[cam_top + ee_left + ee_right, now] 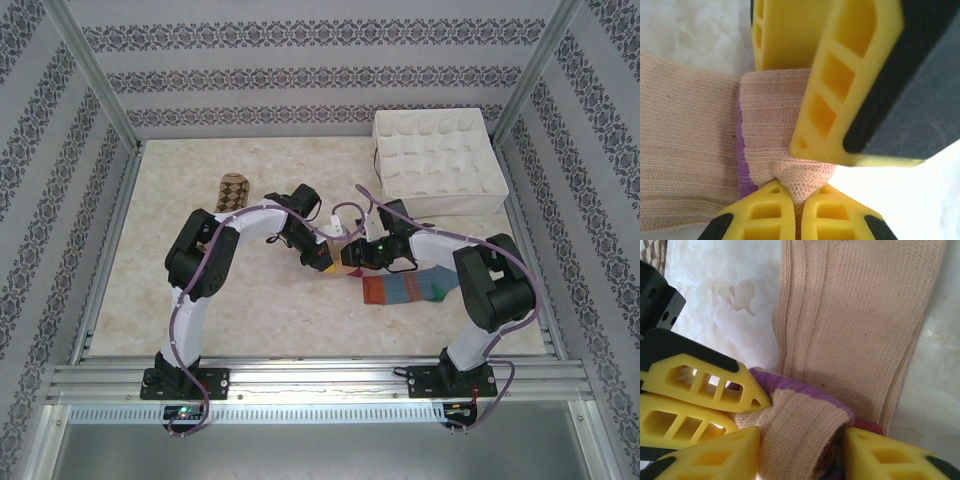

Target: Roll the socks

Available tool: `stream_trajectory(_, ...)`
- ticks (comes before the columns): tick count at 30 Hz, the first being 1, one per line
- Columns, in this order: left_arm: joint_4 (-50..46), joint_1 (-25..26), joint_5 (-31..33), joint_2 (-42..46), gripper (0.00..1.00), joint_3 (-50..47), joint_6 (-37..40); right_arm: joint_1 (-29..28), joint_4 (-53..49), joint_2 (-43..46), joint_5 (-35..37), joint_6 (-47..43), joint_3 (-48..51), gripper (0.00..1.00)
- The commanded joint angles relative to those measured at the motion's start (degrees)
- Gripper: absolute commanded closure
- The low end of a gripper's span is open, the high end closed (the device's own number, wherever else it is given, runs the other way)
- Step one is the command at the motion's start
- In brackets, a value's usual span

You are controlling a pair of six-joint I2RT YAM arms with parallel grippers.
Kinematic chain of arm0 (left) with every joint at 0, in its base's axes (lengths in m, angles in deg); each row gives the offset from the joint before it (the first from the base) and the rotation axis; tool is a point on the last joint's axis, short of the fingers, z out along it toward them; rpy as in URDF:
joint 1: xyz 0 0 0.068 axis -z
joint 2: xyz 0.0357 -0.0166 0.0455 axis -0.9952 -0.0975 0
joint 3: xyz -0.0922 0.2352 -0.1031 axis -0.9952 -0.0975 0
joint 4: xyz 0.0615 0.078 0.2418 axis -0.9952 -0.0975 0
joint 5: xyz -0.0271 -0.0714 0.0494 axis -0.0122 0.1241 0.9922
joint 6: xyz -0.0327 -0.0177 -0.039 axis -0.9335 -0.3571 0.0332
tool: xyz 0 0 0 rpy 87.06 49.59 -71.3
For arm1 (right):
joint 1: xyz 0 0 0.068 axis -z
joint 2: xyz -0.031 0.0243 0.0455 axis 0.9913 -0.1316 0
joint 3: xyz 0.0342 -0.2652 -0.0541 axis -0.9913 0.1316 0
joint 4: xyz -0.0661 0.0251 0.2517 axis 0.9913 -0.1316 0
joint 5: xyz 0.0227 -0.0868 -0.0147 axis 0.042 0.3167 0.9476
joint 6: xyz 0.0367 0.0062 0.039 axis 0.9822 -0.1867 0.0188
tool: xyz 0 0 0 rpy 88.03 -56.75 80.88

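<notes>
From above: meeting at mid-table, left gripper [325,257] and right gripper [352,268]; just to their right, flat on the table, striped sock [405,288]; well apart at far left, rolled argyle sock [232,190].
From left wrist: pinched tight on a ridge of ribbed peach sock [695,150]; purple band along the fold.
From right wrist: partway apart astride the rolled fold; cannot tell whether clamped.

Robot lab test cell: aluminium frame [320,380], wallpaper-patterned wall panels [320,70], marble-look tabletop [270,315].
</notes>
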Motion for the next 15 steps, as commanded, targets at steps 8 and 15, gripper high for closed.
stream_trajectory(8,-1.0,-0.6,2.6,0.1,0.86,-3.6,-0.8,-1.9,-5.4,-5.0,4.9,-0.7,-2.3,0.86)
stream_trajectory(15,15.0,-0.5,3.2,10.4,0.77,-15.5,1.8,-1.8,-10.5,-7.1,9.0,0.1,-3.9,0.92)
